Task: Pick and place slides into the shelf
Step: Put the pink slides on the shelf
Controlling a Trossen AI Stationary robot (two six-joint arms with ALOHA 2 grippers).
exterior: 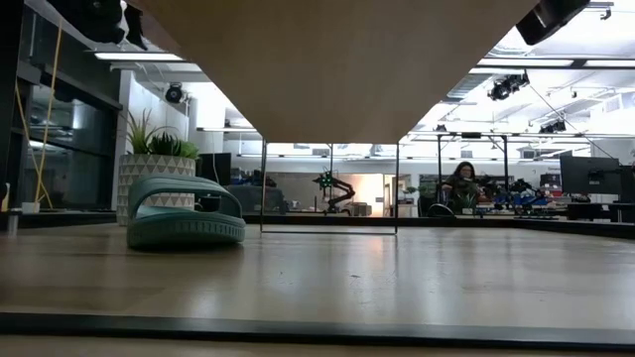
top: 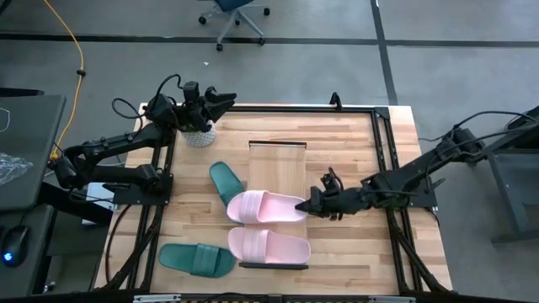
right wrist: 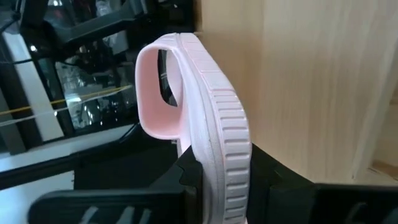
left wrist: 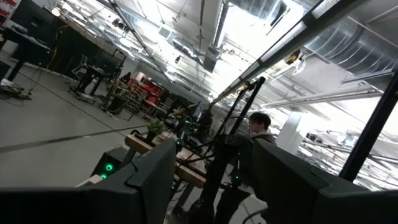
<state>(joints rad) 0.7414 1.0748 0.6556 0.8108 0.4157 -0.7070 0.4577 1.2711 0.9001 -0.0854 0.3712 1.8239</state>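
Observation:
Two pale pink slides lie crosswise over the light-wood shelf (top: pixel 278 156): one (top: pixel 265 207) at my right gripper (top: pixel 308 207), the other (top: pixel 269 247) nearer the table's near edge. One teal slide (top: pixel 226 182) sits beside the shelf's left side, also seen in the low view (exterior: pixel 185 212). The second teal slide (top: pixel 196 259) lies on the table toward the near-left corner. My right gripper (right wrist: pixel 227 180) is shut on the first pink slide (right wrist: pixel 211 118). My left gripper (top: pixel 221 98) is open and raised at the far-left, near a plant pot; its fingers (left wrist: pixel 149 180) look into the room. My right gripper pinches the pink slide's sole at the end away from the strap (right wrist: pixel 227 158), one finger (right wrist: pixel 186 177) on each side of the ribbed edge. It comes slanting down from the table's right, along the slide. The slide stretches leftward over the shelf; I cannot tell whether it rests there.
A white plant pot (top: pixel 200 135) stands at the table's far-left, below my left gripper. Black frame rails (top: pixel 383 168) run along the table's sides. The far part of the shelf board (top: pixel 278 151) is bare wood. A person (exterior: pixel 462 184) sits in the room beyond the table.

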